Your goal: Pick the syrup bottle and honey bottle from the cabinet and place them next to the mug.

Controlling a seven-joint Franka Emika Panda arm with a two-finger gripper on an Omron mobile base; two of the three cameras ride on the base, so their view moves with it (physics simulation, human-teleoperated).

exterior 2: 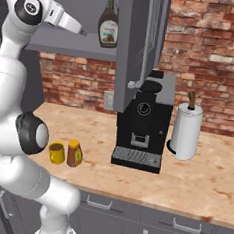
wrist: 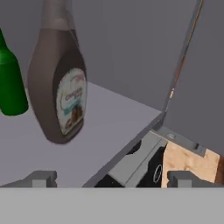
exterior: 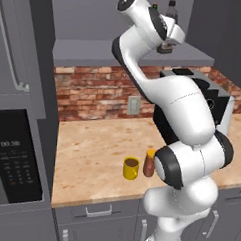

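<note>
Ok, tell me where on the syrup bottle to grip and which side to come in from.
Grip the syrup bottle around its upper body, below the narrow neck, where it looks slim enough for the open gripper. Come from the cabinet's open front, level with the shelf: the bottle stands upright, and the green bottle crowds one side.

Arm [exterior: 185, 116]: glossy white rounded shells, fat tubular links with bulbous elbows. Joints marked by dark grey to black rings between the white segments, widest at big lower joint [exterior: 169, 167] and on the same joint in right base view [exterior 2: 31, 133]. Upper joint cap [exterior 2: 29, 5] dark disc with small pale mark. Thin seam line across shell. Finger tips [wrist: 41, 178] small, grey, blocky.
</note>
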